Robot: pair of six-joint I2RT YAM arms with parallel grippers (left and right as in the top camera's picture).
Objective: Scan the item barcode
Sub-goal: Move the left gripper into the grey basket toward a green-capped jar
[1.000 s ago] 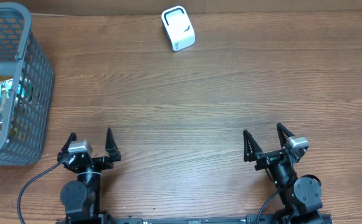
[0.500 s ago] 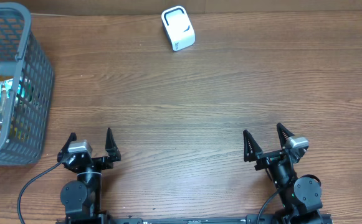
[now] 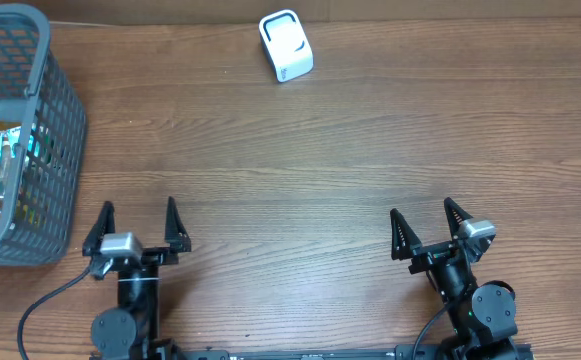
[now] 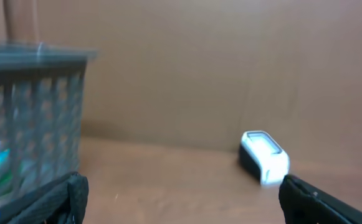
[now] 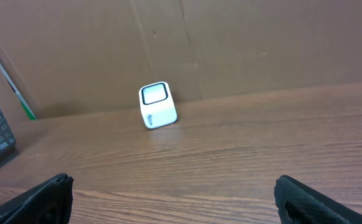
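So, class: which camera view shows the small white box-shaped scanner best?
The right wrist view: the small white box-shaped scanner is sharp there, with its dark-rimmed top face and its front both visible. Overhead shows the scanner small and from above. The left wrist view shows the scanner blurred.

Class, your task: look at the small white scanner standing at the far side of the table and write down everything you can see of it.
The scanner is a small white box with rounded corners, plastic by its look. A dark-rimmed square window fills its upper face, and the front below it bears a small dark mark. It stands on the wooden table near the far edge, about midway along it, turned slightly askew. Only the table touches it.
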